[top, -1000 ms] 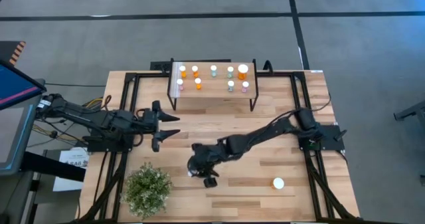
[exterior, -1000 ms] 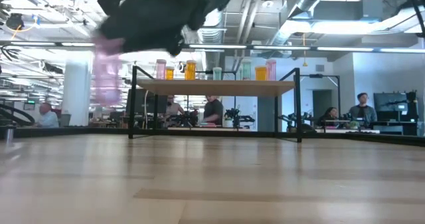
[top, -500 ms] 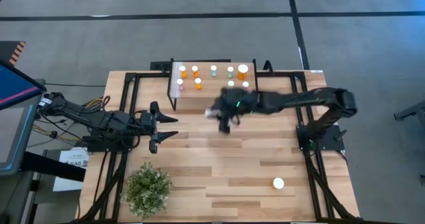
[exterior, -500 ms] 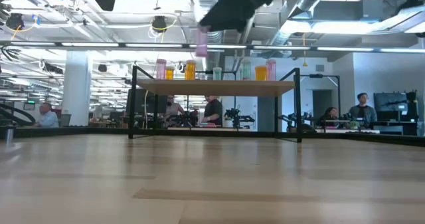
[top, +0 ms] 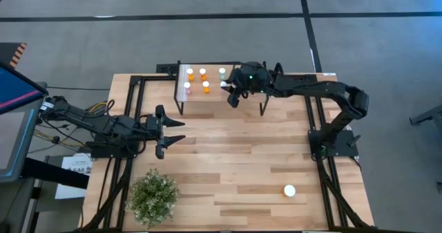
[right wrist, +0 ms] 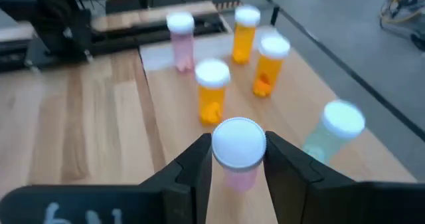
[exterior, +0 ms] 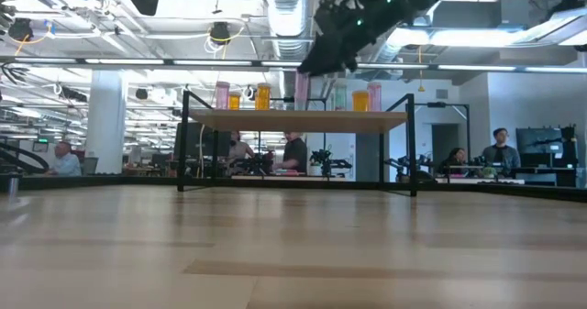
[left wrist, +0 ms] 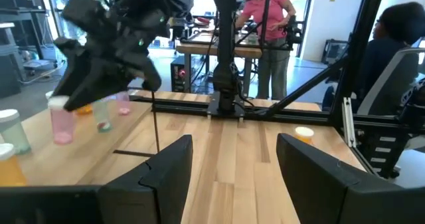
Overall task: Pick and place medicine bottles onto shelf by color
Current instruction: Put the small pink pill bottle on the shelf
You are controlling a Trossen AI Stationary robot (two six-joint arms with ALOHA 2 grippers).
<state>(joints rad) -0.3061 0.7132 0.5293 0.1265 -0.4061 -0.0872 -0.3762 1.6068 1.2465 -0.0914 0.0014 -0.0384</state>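
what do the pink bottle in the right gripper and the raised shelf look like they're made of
The small pink white-capped bottle, held in the right gripper, looks like translucent tinted plastic: light passes through its body, and its cap is opaque matte white. The raised light-wood shelf has a pale board with visible grain, probably wood or laminate, on thin black legs that look like painted metal.

Both arms are dark, almost black, with thick jointed links; the left arm [top: 103,126] carries loose cables, the right arm [top: 311,90] small green lights
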